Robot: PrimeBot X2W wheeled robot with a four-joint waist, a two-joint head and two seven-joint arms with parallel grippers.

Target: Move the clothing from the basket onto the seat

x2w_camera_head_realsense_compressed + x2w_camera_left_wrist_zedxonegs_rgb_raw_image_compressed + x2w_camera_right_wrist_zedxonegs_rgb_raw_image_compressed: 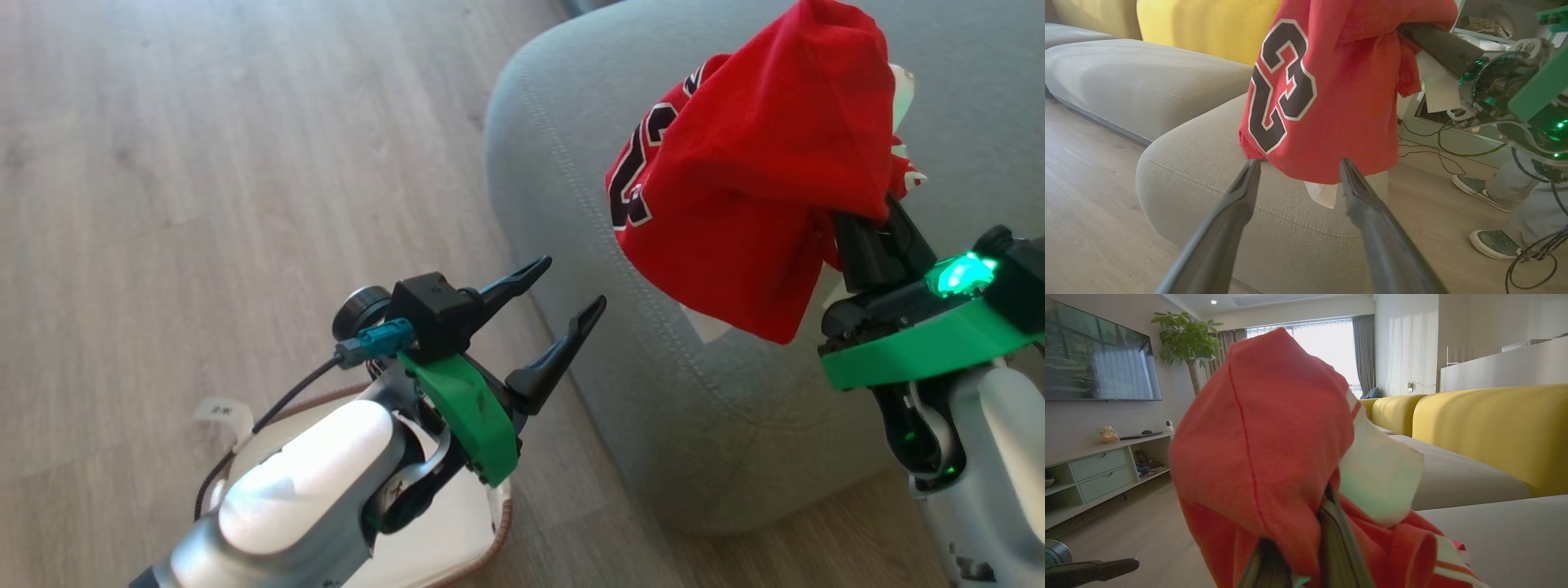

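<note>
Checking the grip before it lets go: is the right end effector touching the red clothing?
Touching. The right wrist view shows the right end effector with its fingers closed into the red clothing, which drapes over them.

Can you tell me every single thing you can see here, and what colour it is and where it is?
clothing: one bundle, red with black-and-white numerals, hanging over the seat
seat: one, grey, ahead and to the right
basket: one, white with a brown rim, on the floor under the left arm
floor: one, pale wood, all around
cushions: at least two, yellow, behind the seat
TV: one, dark, on the wall
plant: one, green, beside the TV
cabinet: one, pale, below the TV
shoes: two, grey with white soles, a person's, on the floor by the seat
left gripper: one, black, open, holding nothing, by the seat's near left edge
right gripper: one, black, shut on the clothing
</note>
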